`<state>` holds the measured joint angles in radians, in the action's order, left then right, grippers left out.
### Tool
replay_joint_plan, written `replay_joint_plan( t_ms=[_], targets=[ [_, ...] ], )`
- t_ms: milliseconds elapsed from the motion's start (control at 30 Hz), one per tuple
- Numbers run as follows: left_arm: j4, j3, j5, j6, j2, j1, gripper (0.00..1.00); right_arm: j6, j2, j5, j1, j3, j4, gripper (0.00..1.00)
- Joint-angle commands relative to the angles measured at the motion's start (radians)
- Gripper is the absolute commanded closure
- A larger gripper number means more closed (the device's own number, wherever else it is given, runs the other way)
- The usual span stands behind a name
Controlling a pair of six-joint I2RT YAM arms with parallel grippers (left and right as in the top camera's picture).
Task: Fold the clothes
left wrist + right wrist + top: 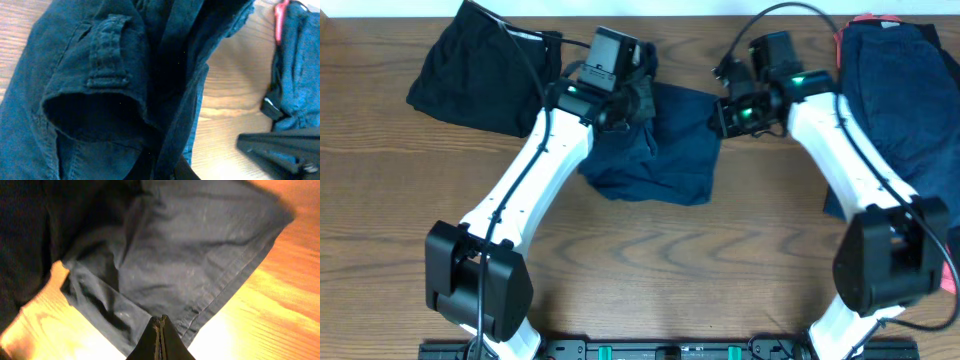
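Navy shorts (660,160) lie crumpled at the table's middle. My left gripper (632,100) is at their upper left corner, shut on the waistband. In the left wrist view the shorts (100,75) with a belt loop fill the frame and hide most of the fingers (177,172). My right gripper (723,115) is at the shorts' right edge. In the right wrist view its fingers (159,322) are pressed together above the fabric (175,245) near the hem.
A black garment (480,70) lies at the back left. A pile of navy clothes (905,100) sits at the right edge, with a coral-pink one (870,20) peeking out behind it. Bare wood table (670,270) lies in front.
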<state>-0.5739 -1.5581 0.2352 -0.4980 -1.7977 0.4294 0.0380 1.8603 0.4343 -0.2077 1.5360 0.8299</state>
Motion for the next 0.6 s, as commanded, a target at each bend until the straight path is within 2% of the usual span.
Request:
replay_joint_plan(
  t_ms=[0,200,233,333,400,567],
  targets=[
    [0.008,-0.019,0.018,-0.005,0.002,0.033,0.94,0.01,-0.036,0.007,0.056,0.008,0.008,0.99],
    [0.012,-0.018,0.014,-0.004,0.0,0.074,0.93,0.01,-0.056,0.008,0.124,0.008,0.028,0.99],
    [0.015,-0.018,0.014,-0.005,0.0,0.08,0.83,0.01,-0.056,0.008,0.13,0.008,0.032,0.99],
    [0.025,-0.017,0.014,-0.004,0.0,0.1,0.3,0.01,-0.056,0.008,0.144,0.008,0.036,0.99],
    [0.036,-0.017,0.014,0.001,0.0,0.112,0.03,0.01,-0.056,0.012,0.15,0.008,0.037,0.99],
    [0.052,-0.017,-0.016,0.083,0.001,0.109,0.02,0.01,-0.056,0.027,0.147,0.008,0.047,0.99]
  ],
)
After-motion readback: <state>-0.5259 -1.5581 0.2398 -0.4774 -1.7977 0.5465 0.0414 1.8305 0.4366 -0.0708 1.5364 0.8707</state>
